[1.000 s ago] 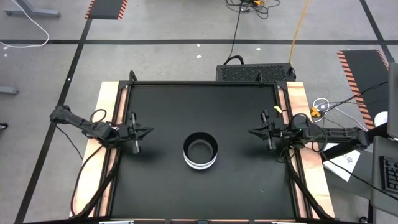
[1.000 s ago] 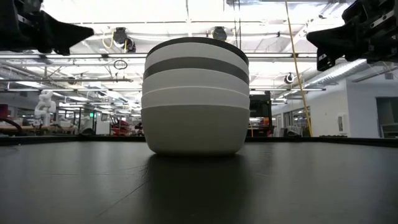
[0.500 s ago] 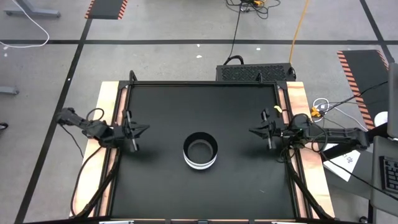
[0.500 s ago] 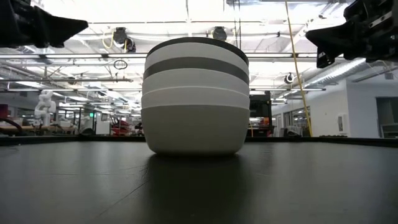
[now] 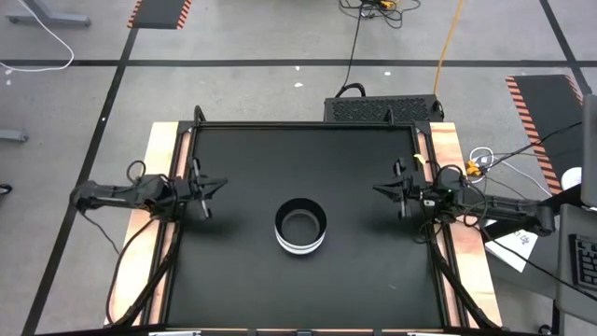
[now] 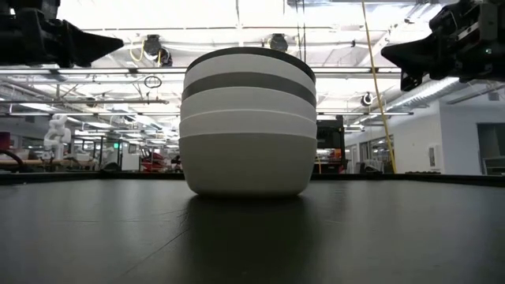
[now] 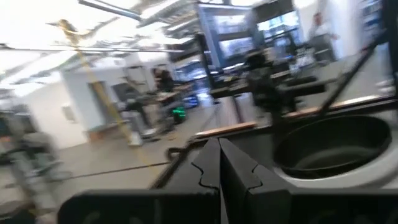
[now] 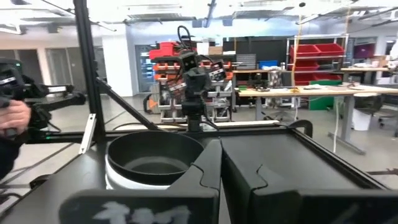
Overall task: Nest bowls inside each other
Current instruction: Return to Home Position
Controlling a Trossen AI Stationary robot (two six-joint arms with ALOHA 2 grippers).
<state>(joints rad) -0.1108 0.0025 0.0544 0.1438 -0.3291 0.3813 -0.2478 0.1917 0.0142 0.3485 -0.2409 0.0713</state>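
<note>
Bowls (image 5: 300,227) sit nested mid table (image 5: 373,280), likely light, stiff, slick plastic, best pinched at the rim; left gripper (image 5: 220,184) and right gripper (image 5: 377,190) both closed, empty, at opposite edges.

One stack of bowls (image 5: 300,227) stood at the middle of the high view. In the low view it showed six layers: one black bowl (image 6: 249,51) at the top, one grey bowl (image 6: 249,80) two layers down, and four paler bowls (image 6: 249,118) (the lowest lay in shade, so white or grey could not be told). There was one table (image 5: 242,280). Two arms reached over it, carrying two grippers: the left gripper (image 5: 218,186) at frame left and the right gripper (image 5: 381,193) at frame right. One black box (image 5: 382,108) sat above the table's upper edge.
</note>
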